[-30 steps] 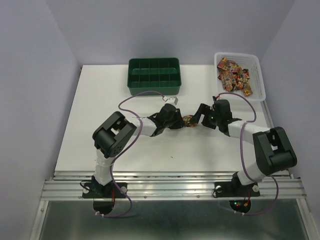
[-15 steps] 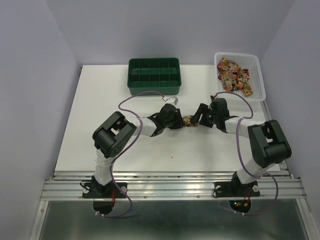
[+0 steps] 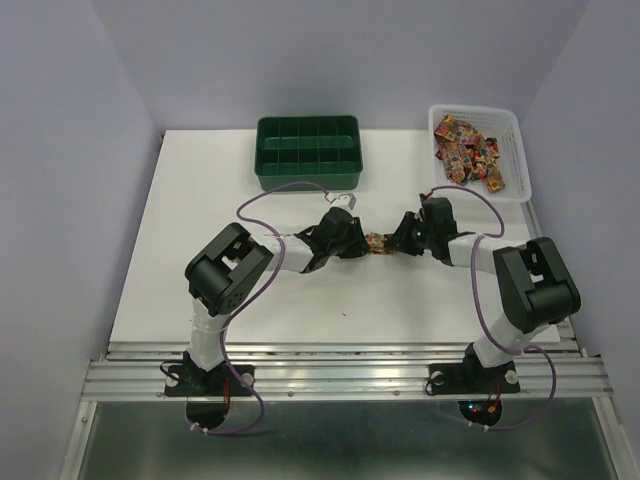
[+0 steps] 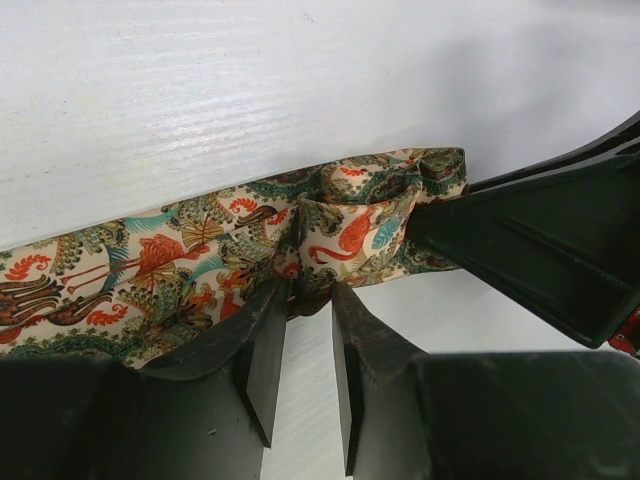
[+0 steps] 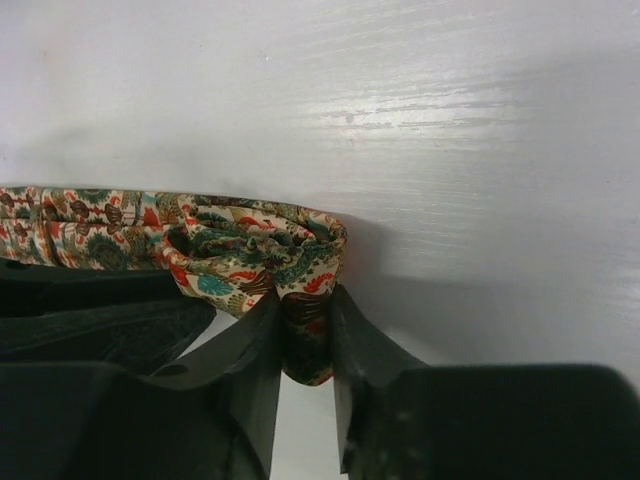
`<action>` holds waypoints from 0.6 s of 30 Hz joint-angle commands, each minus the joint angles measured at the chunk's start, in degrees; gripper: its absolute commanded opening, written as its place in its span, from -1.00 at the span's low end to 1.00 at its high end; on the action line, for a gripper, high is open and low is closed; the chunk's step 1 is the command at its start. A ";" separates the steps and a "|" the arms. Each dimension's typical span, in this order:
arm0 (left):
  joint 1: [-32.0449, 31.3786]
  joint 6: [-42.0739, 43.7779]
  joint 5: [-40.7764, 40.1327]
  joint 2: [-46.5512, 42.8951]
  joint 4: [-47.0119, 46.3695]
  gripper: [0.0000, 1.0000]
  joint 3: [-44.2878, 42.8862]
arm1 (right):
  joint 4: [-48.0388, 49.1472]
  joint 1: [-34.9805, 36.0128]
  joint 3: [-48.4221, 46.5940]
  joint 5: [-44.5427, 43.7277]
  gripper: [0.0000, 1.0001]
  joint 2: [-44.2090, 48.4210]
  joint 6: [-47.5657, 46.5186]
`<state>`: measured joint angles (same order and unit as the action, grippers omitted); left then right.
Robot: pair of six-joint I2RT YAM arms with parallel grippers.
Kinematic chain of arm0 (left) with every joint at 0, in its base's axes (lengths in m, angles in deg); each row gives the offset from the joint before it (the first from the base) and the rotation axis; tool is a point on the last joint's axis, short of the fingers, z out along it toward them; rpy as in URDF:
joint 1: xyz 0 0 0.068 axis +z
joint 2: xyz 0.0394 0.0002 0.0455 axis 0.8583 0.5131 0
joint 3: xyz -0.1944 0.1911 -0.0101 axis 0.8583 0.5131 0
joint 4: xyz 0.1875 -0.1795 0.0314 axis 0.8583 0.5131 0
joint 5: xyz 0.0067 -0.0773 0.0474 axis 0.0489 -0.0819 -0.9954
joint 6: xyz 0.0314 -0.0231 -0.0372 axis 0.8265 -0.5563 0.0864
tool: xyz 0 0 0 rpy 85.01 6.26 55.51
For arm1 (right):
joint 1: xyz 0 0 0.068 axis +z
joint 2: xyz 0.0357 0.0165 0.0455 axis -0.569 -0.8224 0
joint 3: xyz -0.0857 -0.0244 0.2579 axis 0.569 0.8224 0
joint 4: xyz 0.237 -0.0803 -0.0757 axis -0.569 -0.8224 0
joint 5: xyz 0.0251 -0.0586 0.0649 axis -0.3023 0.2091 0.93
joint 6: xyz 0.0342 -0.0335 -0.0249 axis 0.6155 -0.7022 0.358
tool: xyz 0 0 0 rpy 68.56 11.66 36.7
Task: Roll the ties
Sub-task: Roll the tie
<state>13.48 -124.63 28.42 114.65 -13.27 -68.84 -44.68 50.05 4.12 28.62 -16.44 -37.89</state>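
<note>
White table (image 3: pixel 200 220), lilac walls (image 3: pixel 60 150) on three sides. Left arm (image 3: pixel 232 272) and right arm (image 3: pixel 535 290) both reach inward and meet at mid-table, wrists low, grippers facing each other.

Green tray (image 3: pixel 307 181) at the far edge, centre, divided into a grid of compartments. White basket (image 3: pixel 521 170) at the far right corner. It holds a loose heap of ties (image 3: pixel 468 150), red and gold patterned.

One tie (image 3: pixel 378 241) lies on the table between the two grippers, well apart from tray and basket. The top view shows only a short patterned stretch of it; the rest is hidden under the wrists.

Left gripper (image 4: pixel 303 300): jaws nearly together, clenched on the tie's near edge just beside the rolled part. From there the tie runs flat toward the left edge of the left wrist view: cream ground with red, teal and green figures. Right gripper (image 4: pixel 540 250) shows in that view as a black finger against the other side of the roll.

Coil (image 5: pixel 255 250): loose, a few turns, hollow visible in the middle, resting on the table. In the right wrist view the right gripper's jaws grasp the coil's outer wrap, and fabric fills the gap between the fingers (image 5: pixel 240 350). The flat length runs off toward the left of that view.
</note>
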 commanded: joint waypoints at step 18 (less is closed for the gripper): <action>1.70 3.43 2.81 -11.31 1.37 -0.23 3.08 | -15.50 0.70 -7.04 -2.83 -0.99 4.15 -9.43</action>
<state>14.66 -122.99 28.59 104.62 -11.07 -65.54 -55.15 50.12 1.24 27.88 -14.46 -44.36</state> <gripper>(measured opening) 0.379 0.140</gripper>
